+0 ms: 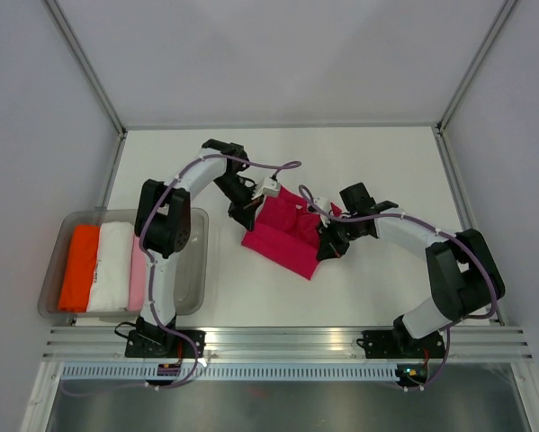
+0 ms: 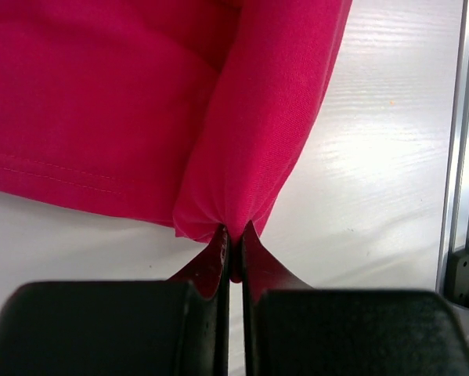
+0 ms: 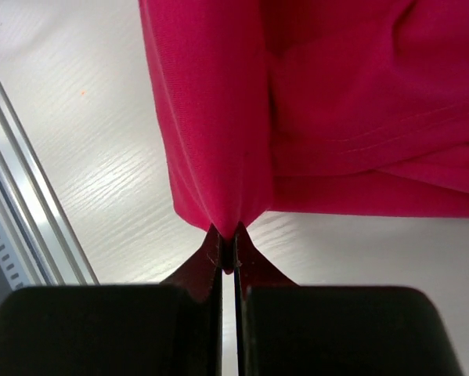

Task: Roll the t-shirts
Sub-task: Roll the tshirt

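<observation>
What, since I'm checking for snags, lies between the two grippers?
Only the magenta t-shirt, pinched by the left gripper and right gripper; the top view shows it.

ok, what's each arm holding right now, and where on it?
Both hold the magenta t-shirt. The left gripper and right gripper each have jaws shut on a pinched fold of cloth at its edge, on opposite sides.
</observation>
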Available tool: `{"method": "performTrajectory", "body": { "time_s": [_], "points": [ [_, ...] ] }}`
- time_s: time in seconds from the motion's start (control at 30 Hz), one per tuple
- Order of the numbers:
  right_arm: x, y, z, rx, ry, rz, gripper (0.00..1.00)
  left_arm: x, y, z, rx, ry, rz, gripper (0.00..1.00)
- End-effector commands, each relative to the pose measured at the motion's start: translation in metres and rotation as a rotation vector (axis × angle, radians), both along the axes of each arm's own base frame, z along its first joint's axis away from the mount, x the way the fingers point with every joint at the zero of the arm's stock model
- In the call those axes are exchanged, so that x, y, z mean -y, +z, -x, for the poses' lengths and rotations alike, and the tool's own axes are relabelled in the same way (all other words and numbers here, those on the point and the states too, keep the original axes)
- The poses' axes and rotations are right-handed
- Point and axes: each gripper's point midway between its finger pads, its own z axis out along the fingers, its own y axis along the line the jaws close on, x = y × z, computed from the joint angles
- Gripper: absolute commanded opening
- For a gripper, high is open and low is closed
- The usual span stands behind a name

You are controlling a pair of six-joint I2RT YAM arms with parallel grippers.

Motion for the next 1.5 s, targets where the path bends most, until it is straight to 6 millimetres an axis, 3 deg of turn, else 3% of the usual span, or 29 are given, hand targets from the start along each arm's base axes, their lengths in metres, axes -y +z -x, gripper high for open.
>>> {"method": "performTrajectory", "body": {
  "time_s": [0.0,0.2,0.33,0.4,0.43,0.5,0.6,0.67,0.7,0.77,0.8,0.93,1.03,1.07,1.23,1.37,1.47],
  "points": [
    [0.007,-0.002,-0.015,0.004,-0.079,0.000,0.00,-0.008,0.012,0.025,-0.211,0.068,-0.068,0.04],
    [0.015,-0.006,-0.039,0.015,-0.202,-0.022,0.04,-0.004,-0.001,0.008,-0.199,0.145,-0.101,0.13],
    [0.027,-0.014,-0.050,-0.005,-0.292,0.029,0.25,0.004,-0.002,-0.005,-0.198,0.217,-0.111,0.15],
    [0.033,-0.007,-0.060,0.018,-0.356,0.046,0.28,0.007,-0.001,-0.008,-0.205,0.241,-0.115,0.14],
    [0.036,0.000,-0.067,0.038,-0.390,0.046,0.29,0.006,0.000,-0.009,-0.209,0.247,-0.115,0.14],
    [0.040,0.036,-0.084,0.100,-0.520,0.024,0.29,0.006,0.002,-0.006,-0.222,0.255,-0.117,0.11],
    [0.041,0.084,-0.094,0.196,-0.729,-0.072,0.26,0.009,0.003,0.001,-0.257,0.285,-0.115,0.11],
    [0.030,0.100,-0.087,0.281,-0.758,-0.152,0.22,0.011,0.005,0.002,-0.275,0.303,-0.104,0.11],
    [0.005,0.102,-0.073,0.282,-0.710,-0.192,0.20,0.012,0.004,0.003,-0.285,0.313,-0.105,0.11],
    [-0.029,0.097,-0.053,0.275,-0.616,-0.255,0.13,0.013,0.003,-0.001,-0.273,0.318,-0.108,0.13],
    [-0.060,0.109,-0.042,0.291,-0.542,-0.339,0.11,0.012,0.002,-0.002,-0.272,0.327,-0.115,0.13],
    [-0.110,0.106,-0.026,0.292,-0.451,-0.460,0.04,0.012,0.002,-0.004,-0.265,0.336,-0.122,0.14],
    [-0.128,0.085,-0.040,0.274,-0.455,-0.460,0.02,0.009,-0.001,-0.006,-0.254,0.339,-0.141,0.15],
    [-0.134,0.093,-0.046,0.288,-0.454,-0.484,0.01,0.007,-0.003,-0.005,-0.253,0.339,-0.154,0.16],
    [-0.135,0.057,-0.058,0.270,-0.500,-0.415,0.00,0.005,-0.005,-0.006,-0.244,0.336,-0.168,0.23],
    [-0.128,0.057,-0.072,0.312,-0.587,-0.420,0.00,0.005,-0.005,-0.015,-0.209,0.339,-0.171,0.36],
    [-0.120,0.041,-0.081,0.309,-0.641,-0.374,0.00,0.006,-0.002,-0.023,-0.171,0.343,-0.160,0.46]
  ]
}}
